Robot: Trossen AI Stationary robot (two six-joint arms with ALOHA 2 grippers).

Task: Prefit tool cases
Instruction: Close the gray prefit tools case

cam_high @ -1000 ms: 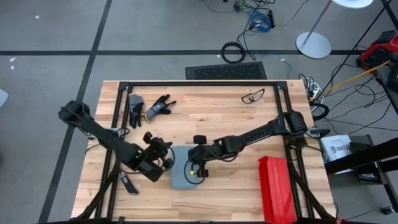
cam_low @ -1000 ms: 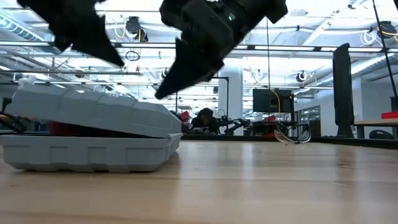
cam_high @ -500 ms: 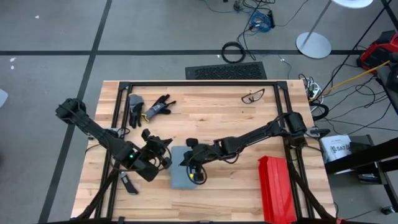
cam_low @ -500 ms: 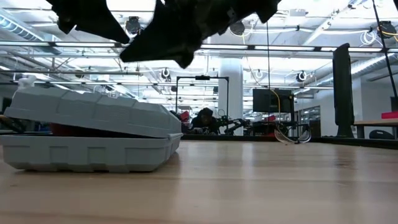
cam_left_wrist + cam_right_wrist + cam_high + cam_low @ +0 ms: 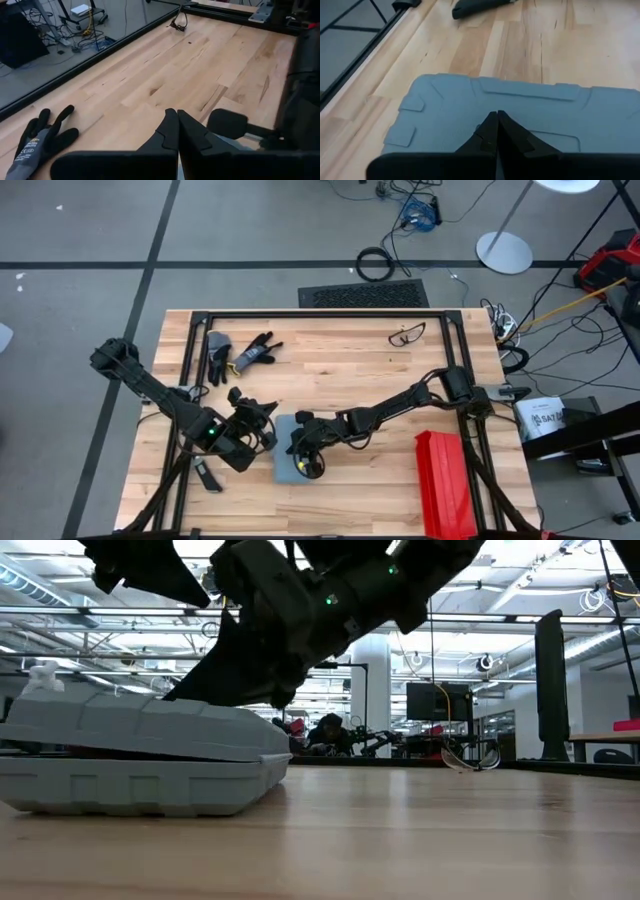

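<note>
Near the front edge of the wooden table (image 5: pixel 340 380), a little left of centre, the blue-grey tool case (image 5: pixel 291 462) is lying flat with its lid (image 5: pixel 140 725) nearly down on the base, only a thin dark gap showing along the seam in the low view. Right gripper (image 5: pixel 301 451) is sitting over the lid, fingers pinched together with nothing between them, tips pressing on or just above the plastic; I cannot tell which. Left gripper (image 5: pixel 258 423) is hanging just beside the case's left edge, fingers likewise pressed together and holding nothing. Further out, a long red ribbed box (image 5: pixel 443 483) is lying at the front right corner, well apart from the case. Work gloves (image 5: pixel 240 353) are resting toward the back left, and safety glasses (image 5: pixel 406 334) toward the back right.
</note>
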